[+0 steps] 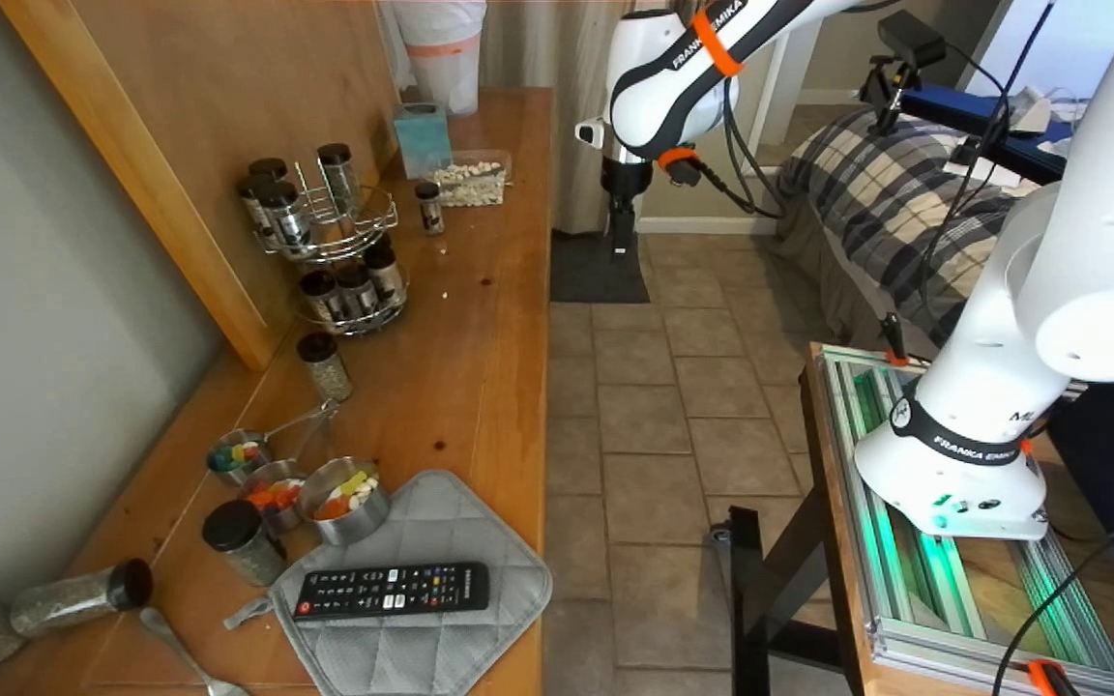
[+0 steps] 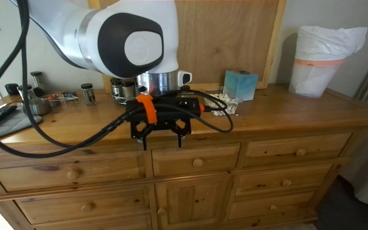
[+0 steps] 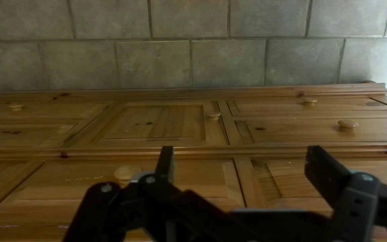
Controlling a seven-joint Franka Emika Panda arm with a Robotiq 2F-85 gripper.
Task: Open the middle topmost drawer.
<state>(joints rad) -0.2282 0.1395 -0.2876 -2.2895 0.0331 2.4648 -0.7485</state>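
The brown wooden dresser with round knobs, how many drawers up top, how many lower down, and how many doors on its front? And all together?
Rectangular light-brown wooden top-row drawers: 3
Rectangular light-brown wooden lower drawers: 4
Panelled light-brown wooden door: 1
Total: 8

White arm [image 2: 143,46]; black claw [image 2: 162,148]; orange straps [image 1: 718,44]

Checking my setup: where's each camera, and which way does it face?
An exterior view: high near the remote, facing along the dresser; arm, base, jaws show.
An exterior view: before the middle drawer, facing it; arm, jaws show.
Wrist view: wrist-mounted, facing down at middle drawer and floor; jaws show.
Both exterior views share the bin.
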